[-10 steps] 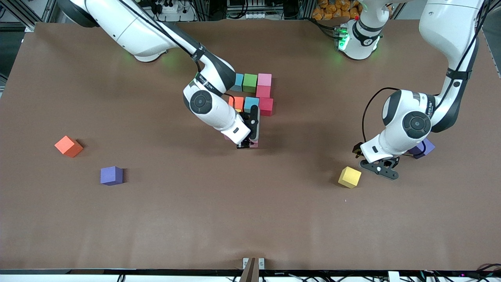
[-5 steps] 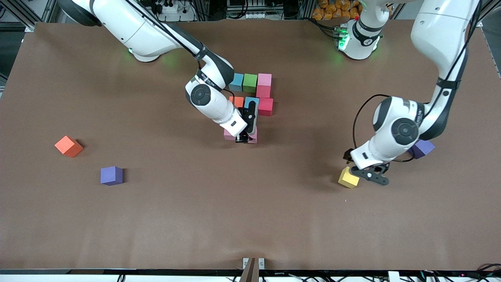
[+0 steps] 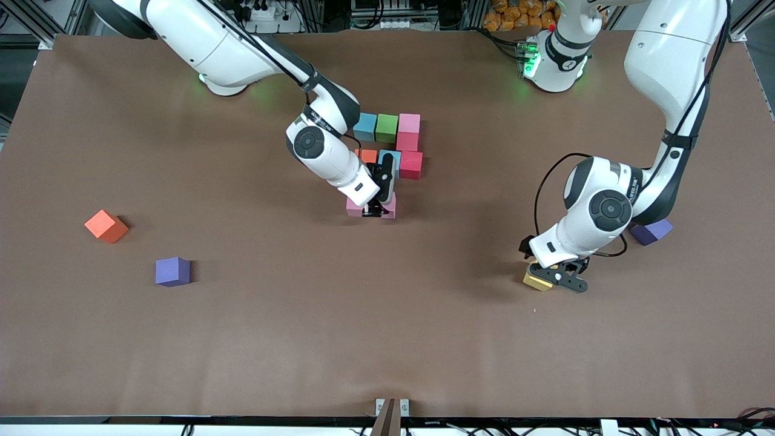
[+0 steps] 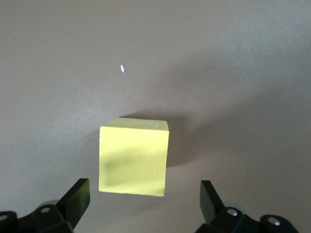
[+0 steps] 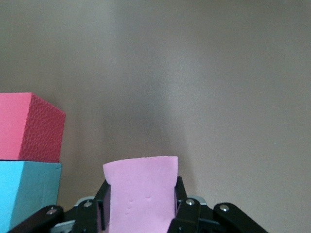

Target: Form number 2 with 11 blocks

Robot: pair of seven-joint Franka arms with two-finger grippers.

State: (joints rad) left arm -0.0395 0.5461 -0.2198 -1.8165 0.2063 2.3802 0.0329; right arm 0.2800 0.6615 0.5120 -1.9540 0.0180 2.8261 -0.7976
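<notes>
The partly built number 2 lies mid-table: light blue (image 3: 365, 127), green (image 3: 386, 127) and pink (image 3: 409, 123) blocks in a row, a red one (image 3: 407, 142) under the pink, then orange (image 3: 367, 155), light blue (image 3: 391, 157) and red (image 3: 412, 165). Nearer the camera lies a pink block (image 3: 353, 207). Beside it my right gripper (image 3: 375, 211) is shut on another pink block (image 5: 141, 191). My left gripper (image 3: 550, 276) hangs open just over a lone yellow block (image 3: 535, 281), which sits below its fingers (image 4: 76, 196) untouched.
An orange-red cube (image 3: 106, 226) and a purple cube (image 3: 172, 270) lie toward the right arm's end. Another purple cube (image 3: 651, 231) sits close to the left arm's wrist. The right forearm covers part of the figure's middle.
The right gripper carried its pink block closer to the figure, next to the other pink block. The left gripper moved from near the purple cube to over the yellow block.
</notes>
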